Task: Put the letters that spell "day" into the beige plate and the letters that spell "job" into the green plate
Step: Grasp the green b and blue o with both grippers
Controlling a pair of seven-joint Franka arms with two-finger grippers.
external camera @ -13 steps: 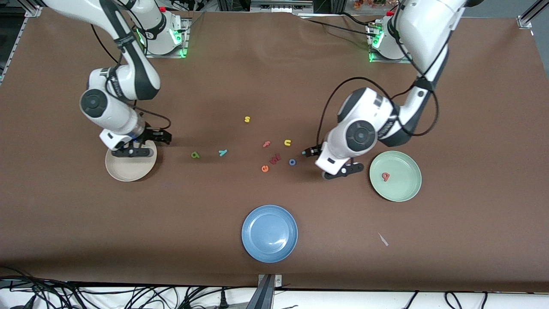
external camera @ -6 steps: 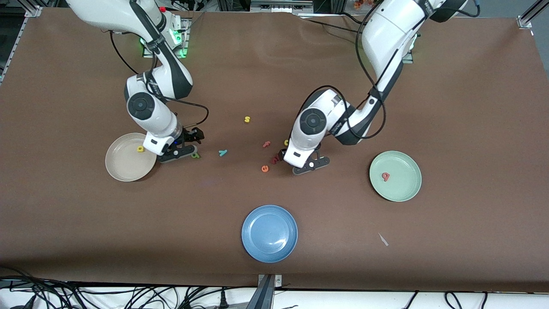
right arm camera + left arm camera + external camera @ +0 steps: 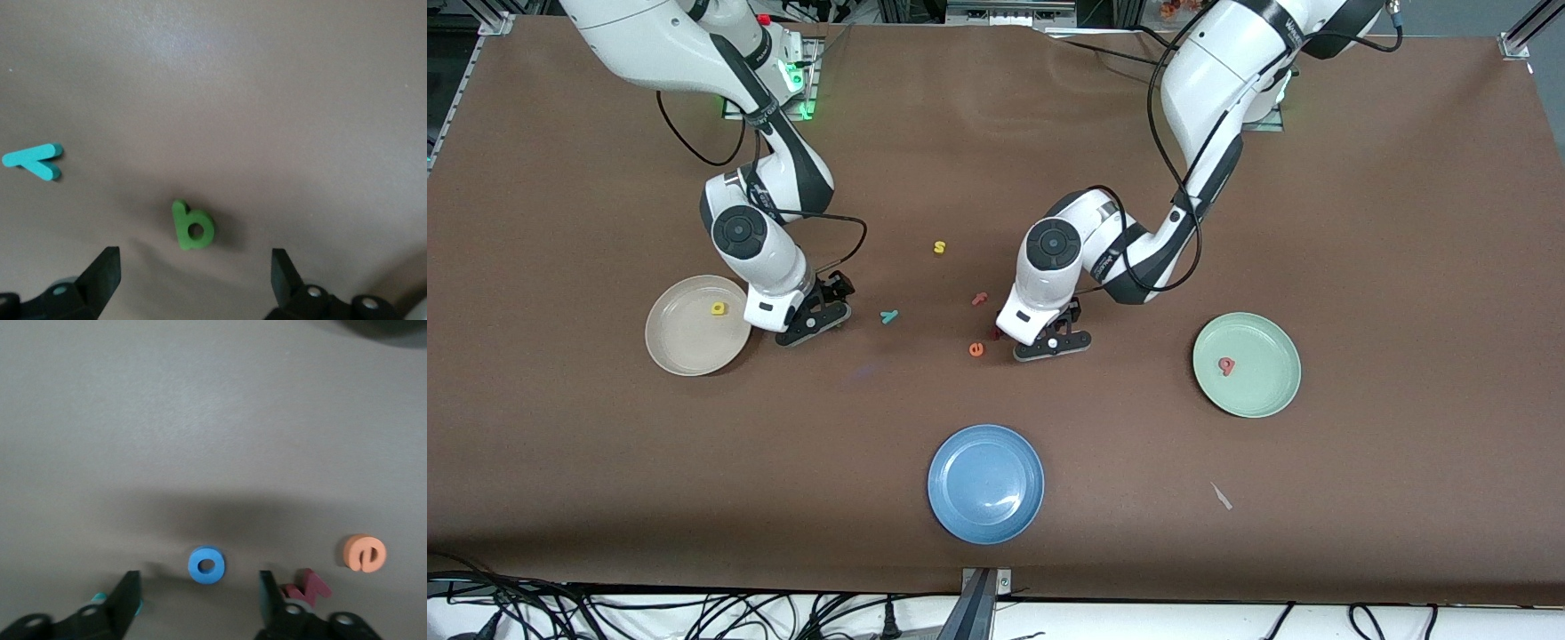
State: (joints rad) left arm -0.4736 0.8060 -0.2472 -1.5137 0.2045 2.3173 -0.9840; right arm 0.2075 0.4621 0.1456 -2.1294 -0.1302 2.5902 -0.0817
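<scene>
Both arms have swung inward: left gripper [image 3: 199, 603], fingers apart and empty, straddles the blue foam ring o [image 3: 207, 565]; right gripper [image 3: 193, 280], wide open, brackets the green a [image 3: 193, 227], at three o'clock from the smooth beige plate [image 3: 685, 342].

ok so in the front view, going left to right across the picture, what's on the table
beige plate with yellow d → right gripper → teal y → yellow s → blue plate → left gripper → green plate with pink-red b

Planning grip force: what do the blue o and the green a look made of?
Blue o: probably soft foam, matte; thick flat-cut ring with no shine. Green a: likely the same matte foam; chunky slab with square-cut edges. Neither shows gloss.
</scene>
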